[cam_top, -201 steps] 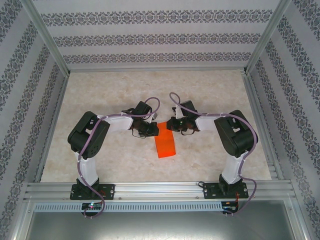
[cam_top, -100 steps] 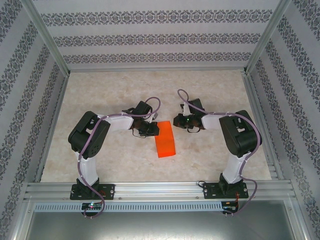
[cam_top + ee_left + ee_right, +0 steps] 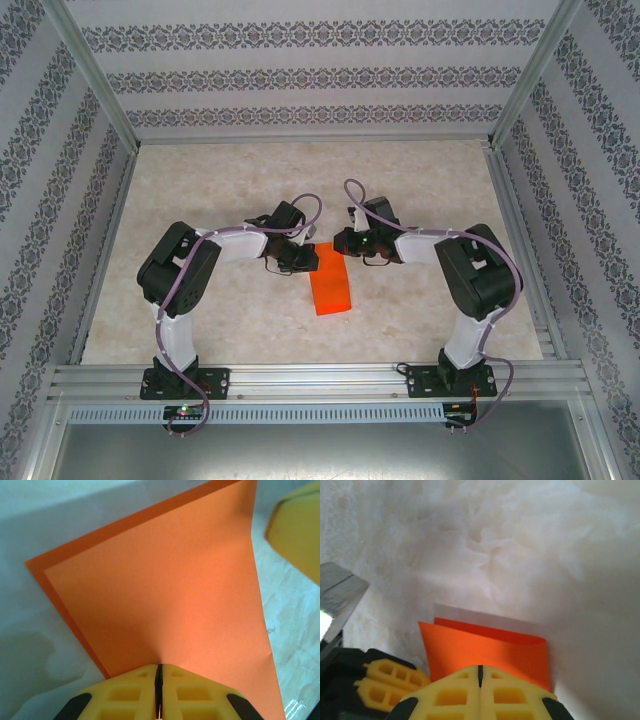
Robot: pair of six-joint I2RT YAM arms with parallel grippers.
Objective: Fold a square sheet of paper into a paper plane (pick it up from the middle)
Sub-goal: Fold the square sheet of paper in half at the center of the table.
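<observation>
The square sheet of paper (image 3: 165, 595) is pinched at its near edge by the clenched left gripper (image 3: 158, 666). The right gripper (image 3: 480, 668) is seen clenched, with the sheet just ahead of its tips.

The table (image 3: 220, 180) is pale, with cloudy marks like stone. One folded orange paper (image 3: 330, 283) lies on it, in the middle, a bit nearer the front edge.

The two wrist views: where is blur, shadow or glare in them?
Left wrist view: the orange paper is sharp; a soft shadow darkens the table at lower left. Right wrist view: the table looks blurred and washed out; a grey shadow edges the paper's far side.
</observation>
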